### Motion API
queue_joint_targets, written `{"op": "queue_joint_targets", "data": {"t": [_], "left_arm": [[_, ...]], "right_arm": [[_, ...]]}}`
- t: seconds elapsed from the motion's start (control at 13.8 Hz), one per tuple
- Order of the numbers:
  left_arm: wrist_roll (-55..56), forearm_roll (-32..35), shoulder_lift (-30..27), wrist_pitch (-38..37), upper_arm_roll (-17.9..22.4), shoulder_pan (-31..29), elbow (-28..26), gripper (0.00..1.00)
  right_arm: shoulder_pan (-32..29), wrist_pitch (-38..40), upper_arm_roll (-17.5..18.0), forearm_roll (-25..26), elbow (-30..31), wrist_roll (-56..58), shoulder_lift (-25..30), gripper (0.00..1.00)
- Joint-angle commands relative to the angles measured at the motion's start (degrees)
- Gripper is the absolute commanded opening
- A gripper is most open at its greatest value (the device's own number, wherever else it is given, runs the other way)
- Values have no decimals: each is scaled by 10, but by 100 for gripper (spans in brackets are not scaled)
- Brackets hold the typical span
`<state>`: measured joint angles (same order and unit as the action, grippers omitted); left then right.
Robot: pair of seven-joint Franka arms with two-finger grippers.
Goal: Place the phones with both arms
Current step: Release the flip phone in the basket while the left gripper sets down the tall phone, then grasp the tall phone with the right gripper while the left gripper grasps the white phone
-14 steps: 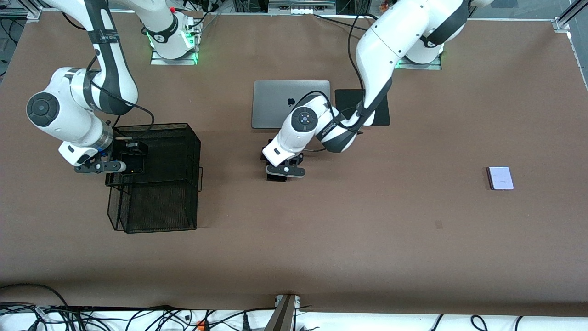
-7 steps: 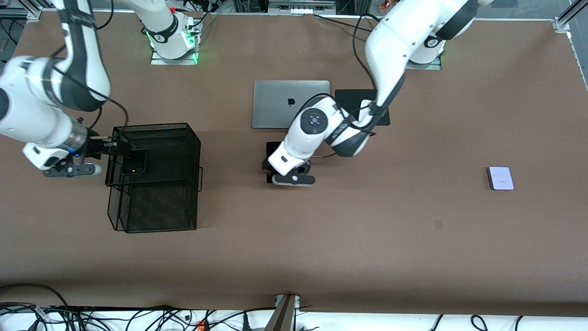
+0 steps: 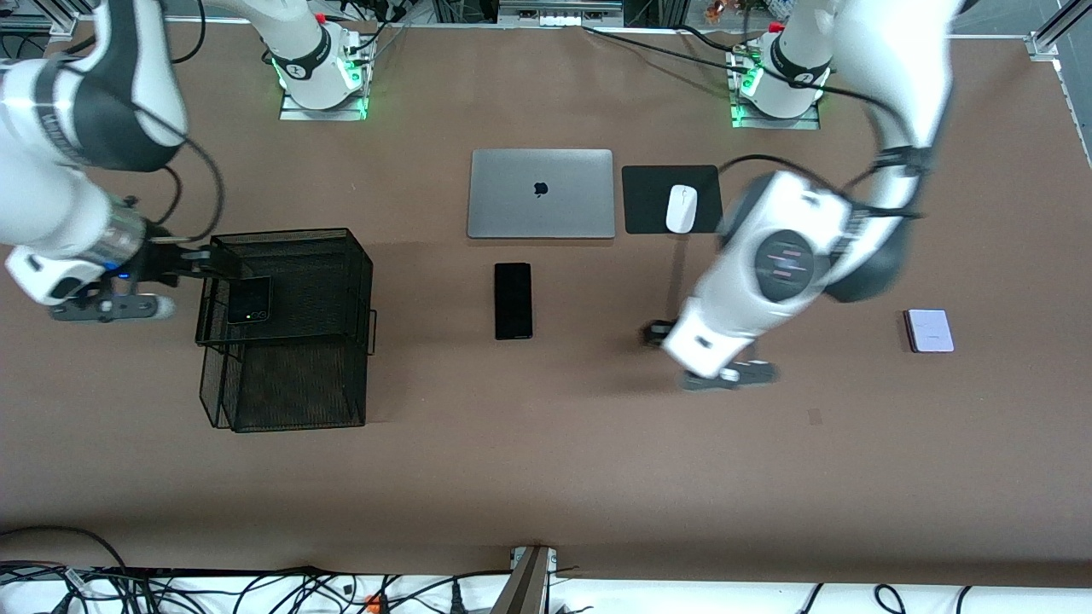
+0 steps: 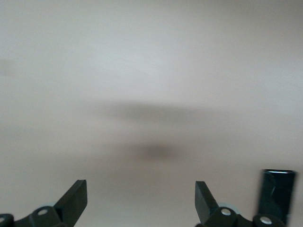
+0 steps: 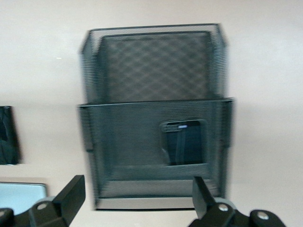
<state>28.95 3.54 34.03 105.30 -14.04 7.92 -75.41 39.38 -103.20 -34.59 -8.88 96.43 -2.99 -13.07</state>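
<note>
The black flip phone [image 3: 249,300] lies in the upper tier of the black mesh tray [image 3: 341,256]; it also shows in the right wrist view [image 5: 182,142]. My right gripper [image 3: 198,258] is open and empty beside the tray's rim, at the right arm's end; its jaws stand wide apart in its wrist view [image 5: 138,184]. The long slim black slab [image 3: 513,300] lies flat on the table, nearer the front camera than the laptop. The lavender-white phone [image 3: 929,330] lies at the left arm's end. My left gripper [image 3: 657,333] is open and empty [image 4: 140,189] over bare table between those two phones.
A closed silver laptop [image 3: 541,194] and a white mouse [image 3: 681,208] on a black pad [image 3: 648,200] lie toward the robots' bases. The mesh tray's lower tier [image 3: 290,384] reaches toward the front camera.
My left gripper has left the slab on the table and swung toward the lavender phone. My right gripper has drawn back out of the tray, leaving the flip phone in it.
</note>
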Motion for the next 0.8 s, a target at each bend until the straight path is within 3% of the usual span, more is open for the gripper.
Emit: {"op": "queue_joint_targets", "data": {"t": [0.0,0.22,0.58,0.73], "left_arm": [[-76,37,-20,-10,-6,-86,-31,100],[-153,137,-21,-2,-7,-154,-59,100],[-279,138,-19,122,-13,-307,-155,100],[-337,137,-10,211,-13,-353,-201,100]], "right_arm": [[80,5,-2,-9,-34,-137,-36,100],[172,0,-2,-21,-100,-267,-113,100],[258,-111,0,-118,-121,-338,-227,100],[263,-147,17,-125,-119,-335,-263,100]]}}
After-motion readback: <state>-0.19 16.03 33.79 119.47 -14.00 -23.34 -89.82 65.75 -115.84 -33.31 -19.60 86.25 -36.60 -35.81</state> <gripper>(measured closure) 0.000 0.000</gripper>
